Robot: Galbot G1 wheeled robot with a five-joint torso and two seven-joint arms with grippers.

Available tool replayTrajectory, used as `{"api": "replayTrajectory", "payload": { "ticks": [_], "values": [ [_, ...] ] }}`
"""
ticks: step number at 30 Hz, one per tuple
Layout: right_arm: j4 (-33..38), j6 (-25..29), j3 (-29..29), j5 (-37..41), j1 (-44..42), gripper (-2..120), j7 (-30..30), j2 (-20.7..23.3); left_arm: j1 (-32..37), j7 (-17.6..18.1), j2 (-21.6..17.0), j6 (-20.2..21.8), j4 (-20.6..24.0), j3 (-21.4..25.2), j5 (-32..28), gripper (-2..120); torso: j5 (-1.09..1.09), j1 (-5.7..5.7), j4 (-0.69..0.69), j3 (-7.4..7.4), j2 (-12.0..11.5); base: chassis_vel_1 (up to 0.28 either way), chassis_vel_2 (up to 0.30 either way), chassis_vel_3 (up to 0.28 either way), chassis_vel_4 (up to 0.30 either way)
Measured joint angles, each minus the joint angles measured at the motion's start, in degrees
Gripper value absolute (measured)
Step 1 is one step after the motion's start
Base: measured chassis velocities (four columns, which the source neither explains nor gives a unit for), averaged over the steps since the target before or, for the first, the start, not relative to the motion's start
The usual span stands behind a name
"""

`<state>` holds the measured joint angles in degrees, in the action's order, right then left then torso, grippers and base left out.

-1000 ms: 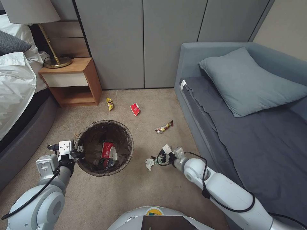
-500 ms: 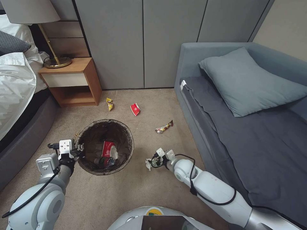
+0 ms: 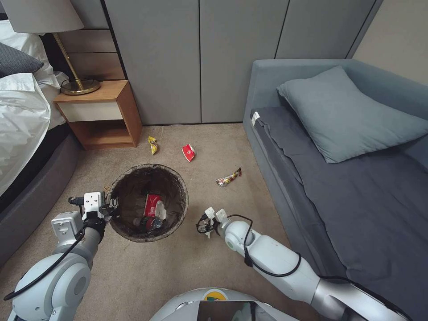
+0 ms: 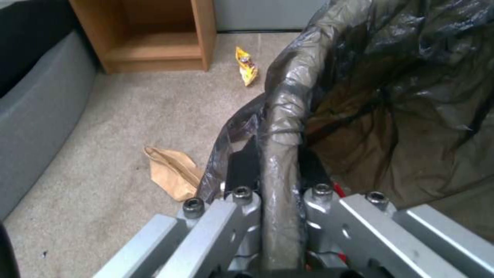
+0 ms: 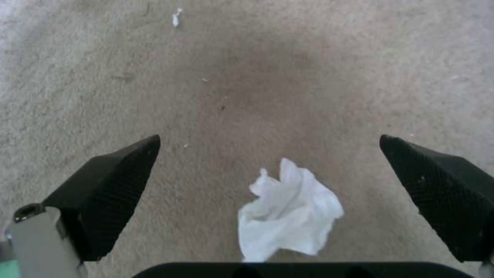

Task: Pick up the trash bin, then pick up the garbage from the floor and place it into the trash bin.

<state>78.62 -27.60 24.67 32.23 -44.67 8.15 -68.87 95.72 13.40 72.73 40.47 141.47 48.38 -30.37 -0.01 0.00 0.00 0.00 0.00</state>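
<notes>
Over the carpet [image 5: 257, 77], the right gripper [image 5: 268, 193] hangs with jaws wide apart around the white tissue wad [image 5: 288, 216], while the left gripper [image 4: 278, 173] clamps the trash bin [image 3: 178, 187] rim.

Left arm reaches forward from the lower left, elbow bent, wrist level, and the left claw [image 3: 108, 206] is clamped on the rim of the trash bin [image 3: 178, 209], 1 finger inside the bag liner and 1 outside in the left wrist view. Right arm stretches low across from the lower right, forearm angled toward the floor. The right claw [image 3: 203, 224] points down with its 2 black fingers [image 5: 110, 181] spread wide, hanging just above the carpet on either side of a white tissue wad [image 5: 288, 210], touching nothing.
</notes>
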Motion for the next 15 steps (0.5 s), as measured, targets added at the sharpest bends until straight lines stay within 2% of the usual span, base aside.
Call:
{"api": "replayTrajectory", "payload": {
  "ticks": [2,15],
  "values": [
    [-2.22,-0.34,0.69,0.0,0.39,100,0.58,-1.97,0.09,-0.01,0.11,0.0,-0.01,0.01,-0.04,3,0.01,0.0,0.01,0.0,0.0,0.0,0.0,0.0,0.0],
    [-7.02,-2.04,1.84,-0.16,-0.6,100,2.55,-4.94,-0.14,0.0,-0.53,0.03,0.03,-0.07,-0.25,3,0.01,0.0,0.0,0.0,0.0,0.0,0.0,0.0,0.0]
  ]
}}
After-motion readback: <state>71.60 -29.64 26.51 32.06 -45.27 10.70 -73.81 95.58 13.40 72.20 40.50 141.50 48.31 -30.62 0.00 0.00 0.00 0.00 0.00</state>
